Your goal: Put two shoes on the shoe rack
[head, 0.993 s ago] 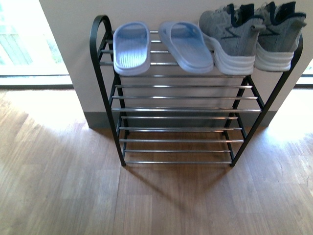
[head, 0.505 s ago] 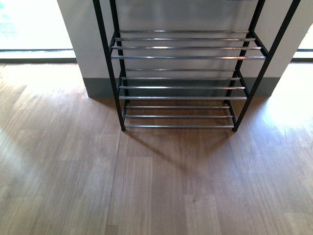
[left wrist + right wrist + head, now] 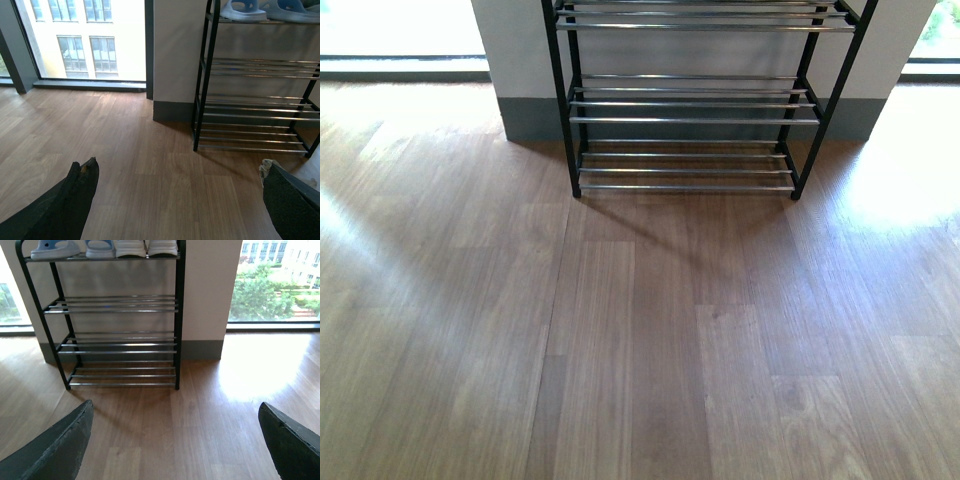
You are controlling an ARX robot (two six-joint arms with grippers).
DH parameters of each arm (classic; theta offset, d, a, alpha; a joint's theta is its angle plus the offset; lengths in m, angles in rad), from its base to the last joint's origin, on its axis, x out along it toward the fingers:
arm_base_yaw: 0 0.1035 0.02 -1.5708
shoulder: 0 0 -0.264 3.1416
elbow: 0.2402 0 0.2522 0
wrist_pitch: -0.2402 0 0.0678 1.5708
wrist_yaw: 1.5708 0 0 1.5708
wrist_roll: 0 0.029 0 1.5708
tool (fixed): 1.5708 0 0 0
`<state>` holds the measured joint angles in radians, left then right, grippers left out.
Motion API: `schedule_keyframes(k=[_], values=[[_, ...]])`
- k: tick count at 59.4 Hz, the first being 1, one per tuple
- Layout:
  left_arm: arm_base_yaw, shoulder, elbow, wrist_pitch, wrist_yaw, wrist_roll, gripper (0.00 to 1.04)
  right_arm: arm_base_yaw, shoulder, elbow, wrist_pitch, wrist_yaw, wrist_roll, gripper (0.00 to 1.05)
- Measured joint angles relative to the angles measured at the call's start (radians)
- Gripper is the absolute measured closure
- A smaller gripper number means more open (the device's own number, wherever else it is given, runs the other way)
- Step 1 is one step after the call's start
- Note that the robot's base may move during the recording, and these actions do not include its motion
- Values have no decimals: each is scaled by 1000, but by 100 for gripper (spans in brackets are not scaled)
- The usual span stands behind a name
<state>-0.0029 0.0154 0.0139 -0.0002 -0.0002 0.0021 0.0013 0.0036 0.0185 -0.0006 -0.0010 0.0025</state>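
Note:
The shoe rack [image 3: 690, 120], black-framed with chrome bars, stands against the wall; the front view shows only its lower tiers, which are bare. In the right wrist view the rack [image 3: 117, 351] carries on its top tier two pale blue slides [image 3: 52, 249] and, beside them, the white soles of two sneakers [image 3: 131, 247]. The left wrist view cuts the slides [image 3: 245, 10] off at the frame edge, above the rack [image 3: 255, 116]. My left gripper [image 3: 178, 164] and right gripper [image 3: 175, 406] are both open over the floor, short of the rack, with nothing between their fingers.
Wooden plank floor [image 3: 640, 330] stretches in front of the rack. A white wall with a grey skirting [image 3: 530, 118] stands behind it. Floor-length windows [image 3: 85, 45] flank the wall on both sides.
The front view has dropped downwards: the top tier with the slides and sneakers has left the frame, and the rack now sits at the picture's top edge with more floor showing.

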Motion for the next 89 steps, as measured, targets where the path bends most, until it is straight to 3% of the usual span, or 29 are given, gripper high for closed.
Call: schedule_keyframes(k=[89], values=[[0,0,0,0,0,0,9,0,0,0,0,2,0,9]])
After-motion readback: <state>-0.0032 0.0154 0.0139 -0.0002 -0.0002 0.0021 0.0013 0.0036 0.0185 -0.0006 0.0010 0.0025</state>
